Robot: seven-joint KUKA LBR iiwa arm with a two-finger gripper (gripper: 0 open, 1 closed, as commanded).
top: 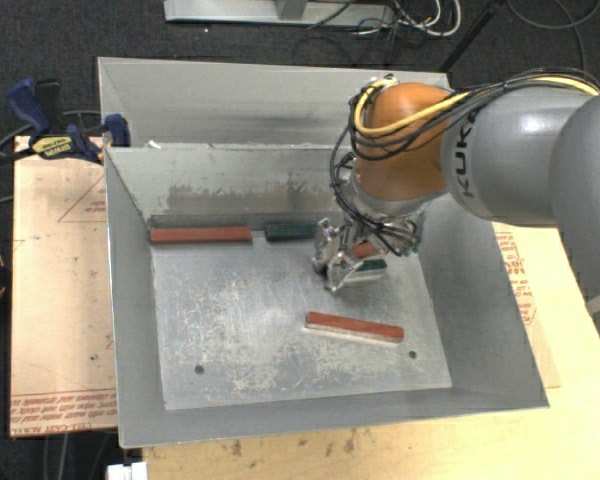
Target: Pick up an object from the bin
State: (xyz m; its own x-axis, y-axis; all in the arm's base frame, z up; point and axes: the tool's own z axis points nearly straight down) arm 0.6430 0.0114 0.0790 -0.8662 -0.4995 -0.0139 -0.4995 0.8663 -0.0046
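Well — pincer [342, 266] beside small green block [374, 265].

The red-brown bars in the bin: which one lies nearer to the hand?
The slanted bar on the open floor, just in front of the hand. The other bar lies along the back wall, farther left.

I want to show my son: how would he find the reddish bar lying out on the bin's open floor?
In the grey metal bin, look at the floor's front right part, just in front of the gripper. A long, thin reddish-brown bar lies there, slightly slanted. The other reddish bar lies against the back wall beside a dark green piece; this one lies alone.
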